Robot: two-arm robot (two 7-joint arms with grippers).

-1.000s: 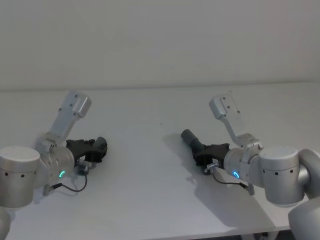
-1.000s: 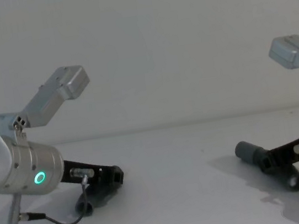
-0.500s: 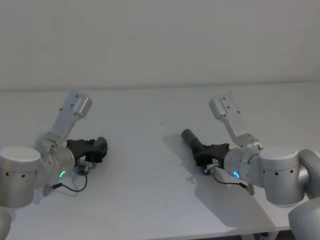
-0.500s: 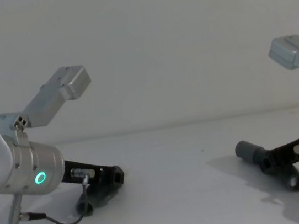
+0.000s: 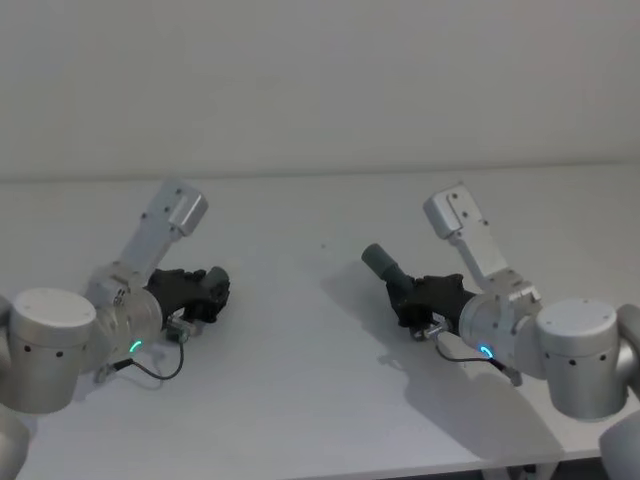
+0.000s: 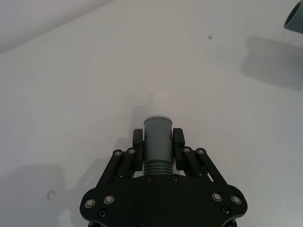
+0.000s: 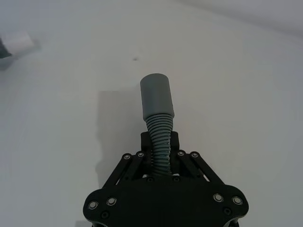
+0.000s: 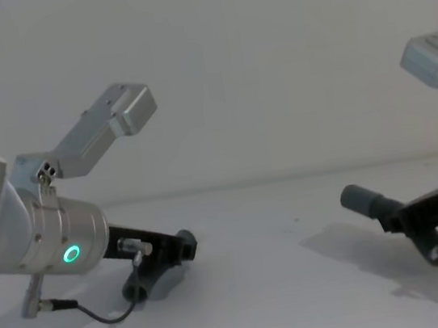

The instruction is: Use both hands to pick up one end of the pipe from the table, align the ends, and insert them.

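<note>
My left gripper (image 5: 203, 292) is shut on the pipe piece with the white tip (image 6: 157, 142), low over the table's (image 5: 300, 390) left side. In the left wrist view the fingers (image 6: 138, 142) clamp its grey body just behind the white end. On the right, my right gripper (image 5: 418, 297) is shut on the ribbed hose (image 7: 160, 139) of the other piece. Its smooth grey cuff (image 5: 378, 261) points up and toward the middle. In the chest view the cuff (image 8: 360, 198) hangs above the table, and the left gripper (image 8: 176, 250) faces it across a wide gap.
The white table stretches between the two arms with only shadows on it. A plain pale wall stands behind the table's far edge. The front edge runs close under the right arm's elbow (image 5: 575, 360).
Both arms have shifted slightly to the right and risen. The right piece with the cuff has lifted off the table; the left piece has tilted up and moved right.
</note>
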